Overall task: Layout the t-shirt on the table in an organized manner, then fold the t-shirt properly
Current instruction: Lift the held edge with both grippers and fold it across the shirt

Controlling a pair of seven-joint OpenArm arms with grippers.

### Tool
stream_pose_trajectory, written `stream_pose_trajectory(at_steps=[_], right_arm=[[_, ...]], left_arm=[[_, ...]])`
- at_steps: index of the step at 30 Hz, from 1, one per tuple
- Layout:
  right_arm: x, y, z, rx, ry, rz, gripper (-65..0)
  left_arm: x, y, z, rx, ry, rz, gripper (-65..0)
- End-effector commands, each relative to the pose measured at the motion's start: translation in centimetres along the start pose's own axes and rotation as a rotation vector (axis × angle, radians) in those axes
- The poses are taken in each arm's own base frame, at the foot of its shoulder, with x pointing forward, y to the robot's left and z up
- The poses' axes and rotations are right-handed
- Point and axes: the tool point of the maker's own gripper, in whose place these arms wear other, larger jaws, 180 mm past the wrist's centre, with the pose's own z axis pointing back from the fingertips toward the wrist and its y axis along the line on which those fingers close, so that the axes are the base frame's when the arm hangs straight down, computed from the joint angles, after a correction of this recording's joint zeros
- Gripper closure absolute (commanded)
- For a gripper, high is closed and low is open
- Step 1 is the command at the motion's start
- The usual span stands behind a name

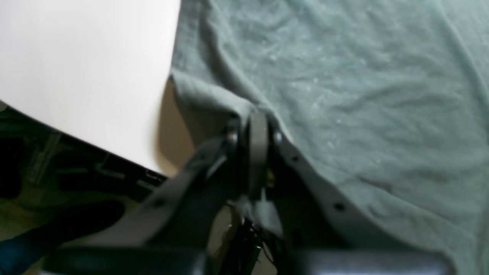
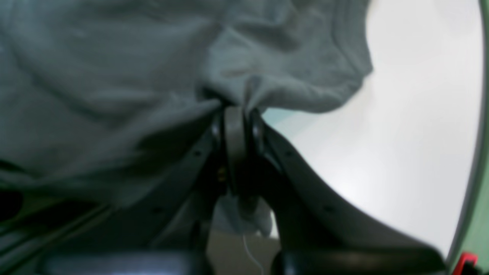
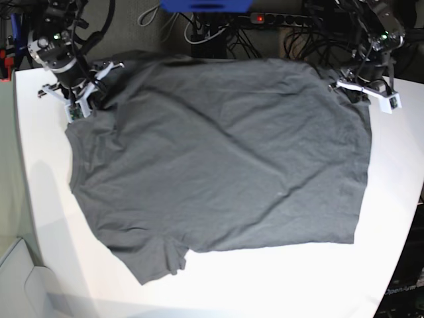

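The bench [image 3: 218, 278] under me is big, white and smooth, with round corners. Its far edge sits close to a dark mess of black cables [image 3: 298, 40] on the floor behind it. A power strip [image 3: 278, 18] with a small red light lies among them, and a blue thing [image 3: 207, 5] pokes in at the top of the base view. I cannot tell what the blue thing is.

The t-shirt [image 3: 218, 159] is dark grey and soft. It lies spread out flat across the middle of the bench, with a few small wrinkles. One sleeve sticks out toward the near edge, on the left of the base view. Bare white bench shows all around the near side.

My left hand [image 1: 256, 114] is at the far corner of the shirt, on the right in the base view. Its fingers are pressed together with a pinch of the shirt's edge between them. The cloth bunches up right at the tips.

My right hand [image 2: 236, 107] is at the other far corner, on the left in the base view. It is squeezed tight on a fold of the shirt too, and the cloth puckers where I grip it.

I see no words that I can read.
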Motion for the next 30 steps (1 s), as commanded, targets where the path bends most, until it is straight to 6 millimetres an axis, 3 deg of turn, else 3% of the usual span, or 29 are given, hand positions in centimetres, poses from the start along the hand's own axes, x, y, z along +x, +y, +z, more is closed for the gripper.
stream_pose_trajectory(at_steps=[1, 5, 18, 25, 30], right_arm=[[1.7, -0.2, 0.2, -0.007, -0.055, 0.012, 0.0], [3.7, -0.5, -0.3, -0.01, -0.101, 0.024, 0.0], [10.3, -3.2, -1.1, -0.066, -0.249, 0.06, 0.0], [10.2, -4.6, -4.0, -0.045, -0.218, 0.034, 0.0], [11.4, -6.1, -5.3, -0.049, -0.224, 0.028, 0.0]], left_arm=[[1.5, -0.2, 0.3, -0.007, -0.046, -0.011, 0.0], [2.9, 0.2, 0.5, -0.001, -0.075, -0.047, 0.0], [7.4, -1.3, -0.4, -0.03, -0.106, -0.071, 0.0], [10.0, -1.7, -1.1, -0.005, -0.157, -0.085, 0.0], [11.7, -2.2, -1.2, 0.004, -0.195, -0.09, 0.0]])
